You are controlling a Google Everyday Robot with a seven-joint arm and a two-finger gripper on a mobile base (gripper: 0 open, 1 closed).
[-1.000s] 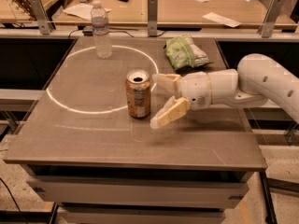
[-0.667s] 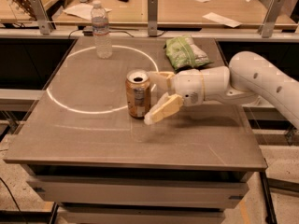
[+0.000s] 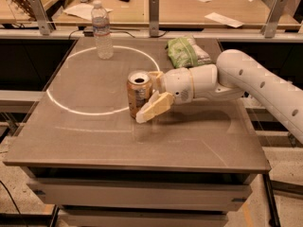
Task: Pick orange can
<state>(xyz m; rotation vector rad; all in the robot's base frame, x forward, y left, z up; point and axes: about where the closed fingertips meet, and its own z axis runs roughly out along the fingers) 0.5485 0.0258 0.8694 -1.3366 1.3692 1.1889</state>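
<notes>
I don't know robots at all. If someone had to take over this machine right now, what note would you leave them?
Gripper: near the middle of the table, jaws open, one on each side of the orange can. I cannot tell whether they touch it.
Orange can: upright on the table, at the right edge of the white circle, not lifted.
Not part of the job: water bottle at the far left, green bag at the far right.
Done: the gripper is lined up around the can.
Left: close the jaws on the can, then lift it.
</notes>
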